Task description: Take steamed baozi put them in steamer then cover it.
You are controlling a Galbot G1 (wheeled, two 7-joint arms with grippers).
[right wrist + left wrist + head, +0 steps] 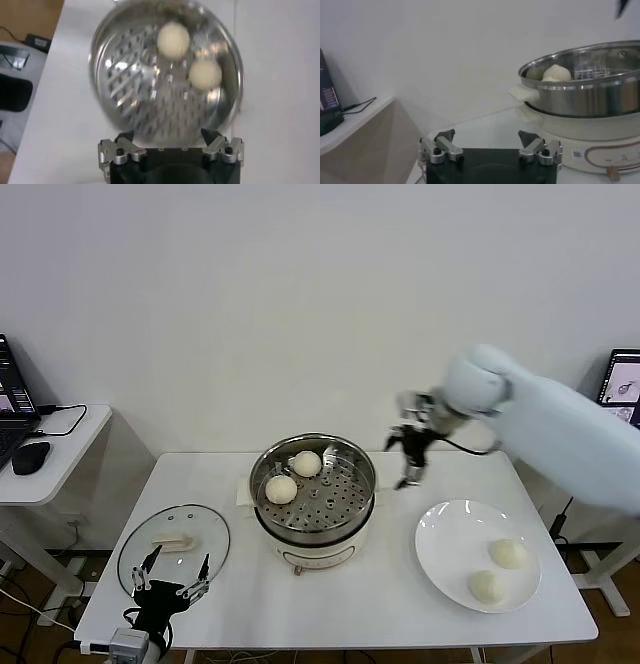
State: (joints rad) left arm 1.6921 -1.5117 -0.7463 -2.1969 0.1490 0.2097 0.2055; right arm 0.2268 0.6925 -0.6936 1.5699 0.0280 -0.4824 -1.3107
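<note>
White table [340, 614] is seen bearing the steamer [315, 489] with two steamed baozi [294, 477] inside, just beside the right gripper [410, 456], empty with jaws spread, two more left on the plate [440, 559], the left gripper [172, 577] likewise spread near the glass lid [200, 529].

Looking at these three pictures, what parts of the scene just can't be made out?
- Steamer base: in the right wrist view the pot covers it, and motion blurs the tray.
- Plate with two baozi: absent from both wrist views.
- Glass lid: head view only; the left claw overlaps its near rim.
- Right claw: small and distant in the head view.
- Left-hand screen: cut off by the edge.
</note>
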